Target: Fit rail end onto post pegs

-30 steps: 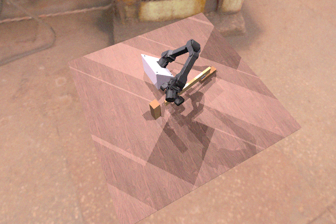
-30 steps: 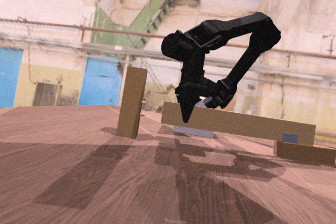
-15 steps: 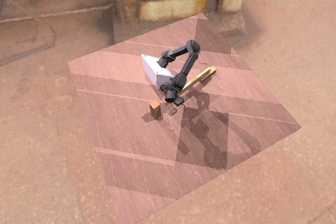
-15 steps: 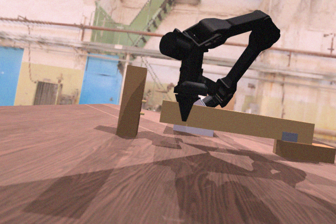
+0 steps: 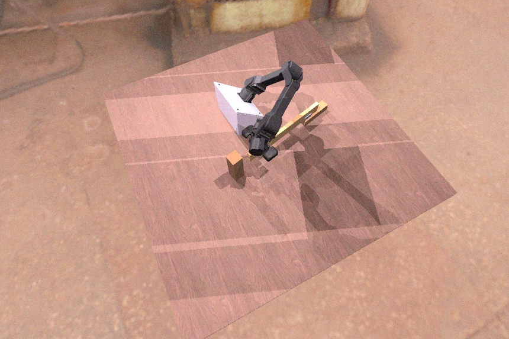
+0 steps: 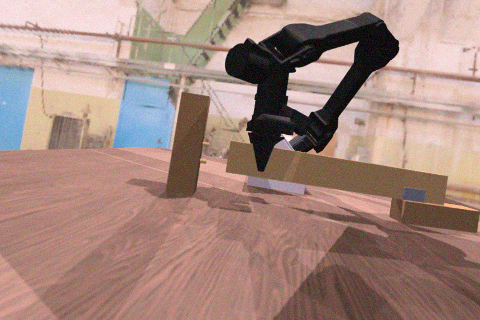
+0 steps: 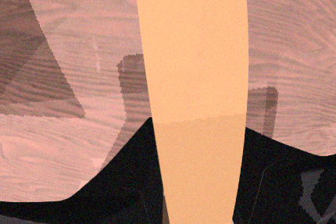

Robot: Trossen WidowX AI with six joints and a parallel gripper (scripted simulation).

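Note:
The long rail is held near its post end, off the table and looking about level. My gripper is shut on it, one finger on each side. The post stands upright beyond the rail's near end. Its upper peg and lower peg show in the gap, outside the rail, at about the height of its end face. The holes are hidden. The rail's far end is at the blue bracket on the footboard block.
The white base box stands beside the rail, behind it in the exterior view. The black arm arches above the rail. The wooden table carries the post, the block and shifting-looking dark shadows.

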